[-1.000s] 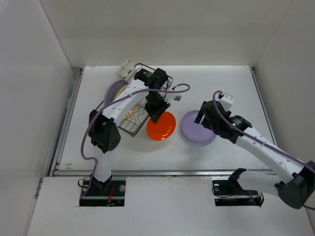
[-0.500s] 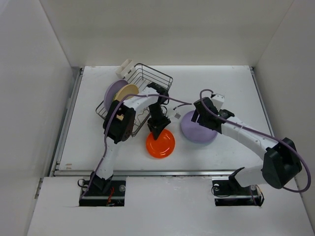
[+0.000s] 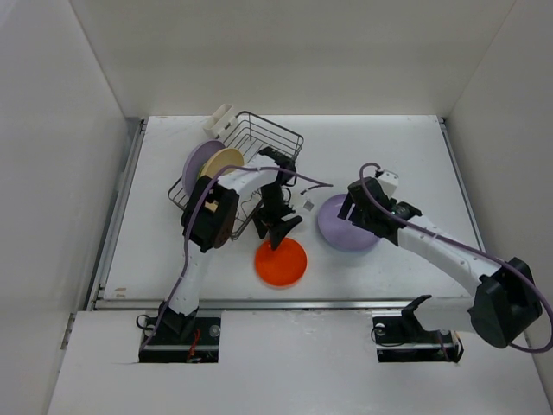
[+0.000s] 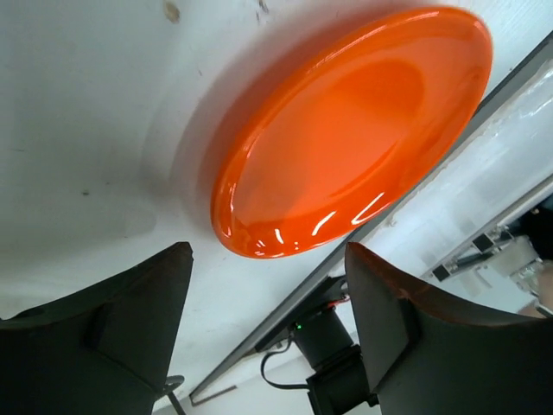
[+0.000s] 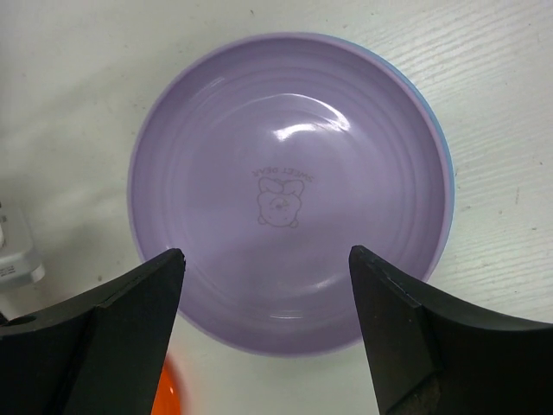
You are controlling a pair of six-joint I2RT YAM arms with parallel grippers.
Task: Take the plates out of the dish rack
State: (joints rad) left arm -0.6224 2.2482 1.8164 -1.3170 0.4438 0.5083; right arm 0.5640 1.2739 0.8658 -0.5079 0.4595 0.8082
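The red-orange plate (image 3: 281, 261) (image 4: 346, 130) lies flat on the table, free of any grip. My left gripper (image 3: 278, 229) (image 4: 268, 258) hovers open just above its far edge, its fingers apart from it. A lavender plate (image 3: 346, 226) (image 5: 289, 190) rests on the table to the right, on a blue plate whose rim (image 5: 442, 156) peeks out. My right gripper (image 3: 352, 207) (image 5: 266, 255) stands open over it, holding nothing. In the dish rack (image 3: 272, 125), at the back left, stand another lavender plate (image 3: 201, 160) and a tan plate (image 3: 223, 162).
A cream plastic piece (image 3: 220, 119) sits at the rack's far corner. A small white block (image 3: 307, 206) (image 5: 17, 255) between the two grippers is part of my left wrist. The table's front rail (image 4: 415, 186) runs close beyond the red-orange plate. White walls enclose the table on three sides.
My left gripper carried the red-orange plate from beside the rack toward the front, then opened and let it go onto the table. The right arm shifted slightly, still open over the lavender plate.
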